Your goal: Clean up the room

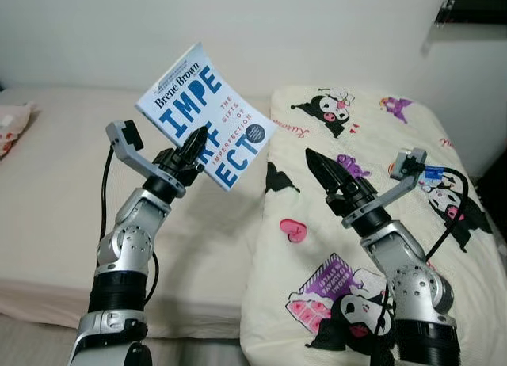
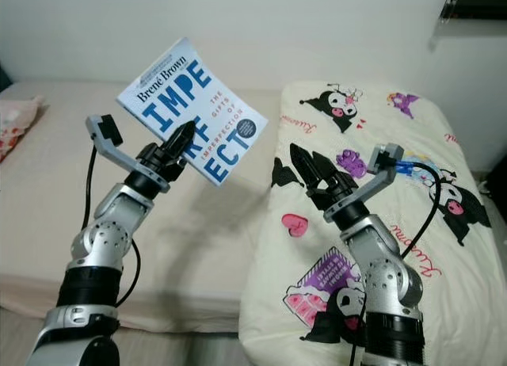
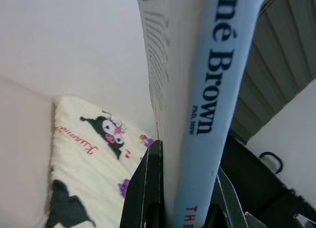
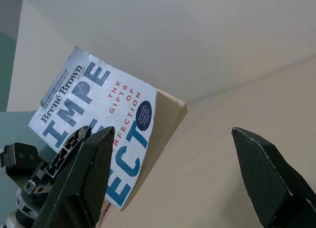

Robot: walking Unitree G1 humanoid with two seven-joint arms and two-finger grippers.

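Note:
A white paperback book [image 1: 207, 124] with big blue cover letters is held up in the air over the bed, tilted. My left gripper [image 1: 190, 154] is shut on its lower edge; the left wrist view shows the pale blue spine [image 3: 212, 104] clamped between the two black fingers [image 3: 143, 188]. My right gripper [image 1: 329, 176] is open and holds nothing, raised above the patterned quilt to the right of the book. The book [image 4: 98, 134] also appears at the left in the right wrist view, some way off.
A beige bed [image 1: 63, 192] runs along the white wall. A cream quilt [image 1: 380, 247] with black cartoon figures covers its right half. A pinkish pillow [image 1: 12, 124] lies at the far left. A dark object [image 1: 475, 5] hangs at the upper right.

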